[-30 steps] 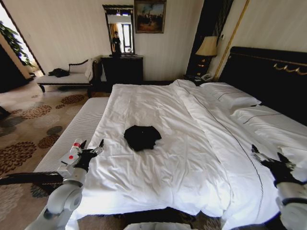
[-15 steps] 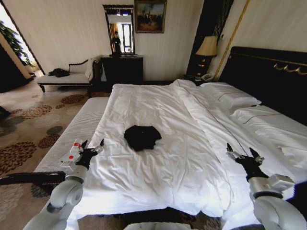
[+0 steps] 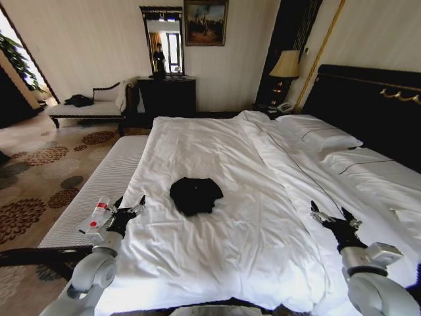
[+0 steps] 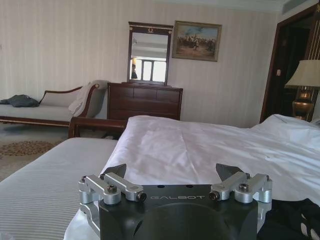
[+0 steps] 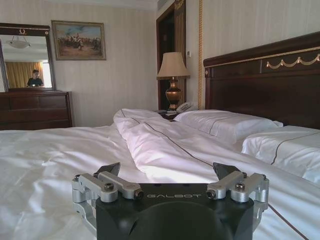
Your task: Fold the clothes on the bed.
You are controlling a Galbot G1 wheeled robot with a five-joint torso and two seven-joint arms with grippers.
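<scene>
While the black T-shirt (image 3: 195, 195) lies bunched in a dark heap on the white duvet (image 3: 263, 197), about midway across the bed (image 3: 368, 99) and nearer its foot than its pillows (image 3: 319, 135), you have both arms raised low in front of you, well apart from it. Your left pincer (image 3: 129, 209) sits over the bed's left edge, just beside the pale striped bench (image 3: 99, 187), with its fingers spread wide and nothing between them; from the left wrist camera a corner of the shirt (image 4: 295, 217) shows near the pincer (image 4: 175, 172). Your right pincer (image 3: 334, 218) hovers over the right half of the duvet, also spread wide and holding nothing; its wrist camera looks past the pincer (image 5: 169, 171) toward the pillows (image 5: 225, 125), the dark headboard (image 5: 265, 80) and a bedside lamp (image 5: 173, 75). Neither pincer touches the shirt.
</scene>
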